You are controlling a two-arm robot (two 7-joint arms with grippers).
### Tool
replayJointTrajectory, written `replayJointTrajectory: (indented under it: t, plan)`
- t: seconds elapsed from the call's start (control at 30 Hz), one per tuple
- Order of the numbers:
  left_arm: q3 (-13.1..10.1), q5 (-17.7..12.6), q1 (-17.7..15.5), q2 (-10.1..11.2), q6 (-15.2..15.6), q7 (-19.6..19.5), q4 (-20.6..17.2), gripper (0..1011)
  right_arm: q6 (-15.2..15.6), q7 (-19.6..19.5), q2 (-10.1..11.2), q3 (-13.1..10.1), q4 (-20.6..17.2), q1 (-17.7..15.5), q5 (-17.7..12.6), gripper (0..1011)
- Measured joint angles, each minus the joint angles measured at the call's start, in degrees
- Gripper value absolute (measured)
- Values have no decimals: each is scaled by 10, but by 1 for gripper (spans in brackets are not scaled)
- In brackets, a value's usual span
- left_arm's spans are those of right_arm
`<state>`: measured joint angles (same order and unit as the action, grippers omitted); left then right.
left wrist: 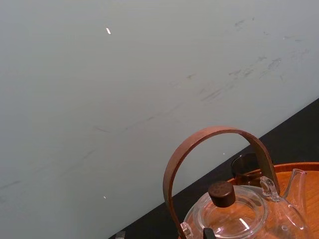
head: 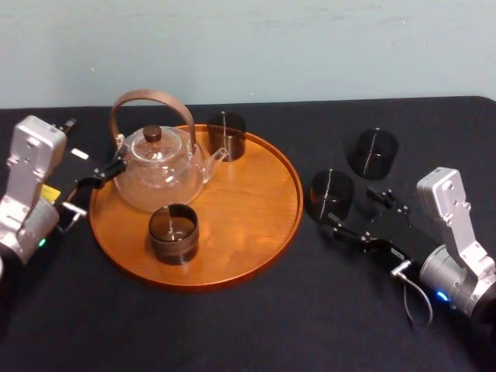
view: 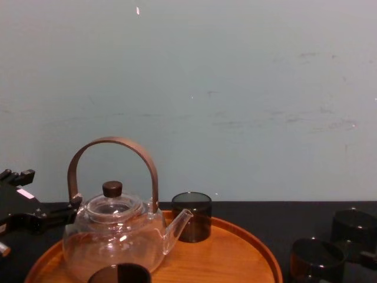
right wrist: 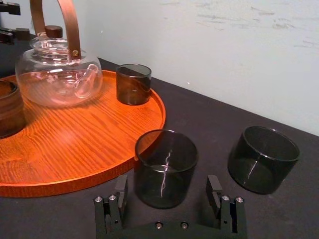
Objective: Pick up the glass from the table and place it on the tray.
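Dark glass (right wrist: 166, 167) between wide-open right fingers (right wrist: 121, 186)

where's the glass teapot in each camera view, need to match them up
Head view: teapot on the tray's left half, left gripper beside it.
Left wrist view: teapot close up, handle arching over its lid.
Right wrist view: teapot across the tray, beyond the open right gripper.
Chest view: teapot lower left, spout pointing right.
Shared landmark: the dark glass by its spout.
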<state>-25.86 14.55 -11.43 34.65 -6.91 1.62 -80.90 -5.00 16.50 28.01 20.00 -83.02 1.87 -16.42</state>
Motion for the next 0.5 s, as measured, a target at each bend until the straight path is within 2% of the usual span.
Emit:
replayJointTrajectory:
  t: [0.5]
  plan:
    - [0, 0, 0, 0, 0, 0, 0, 1009, -5, 38, -24, -19, 36, 23, -6, 1002]
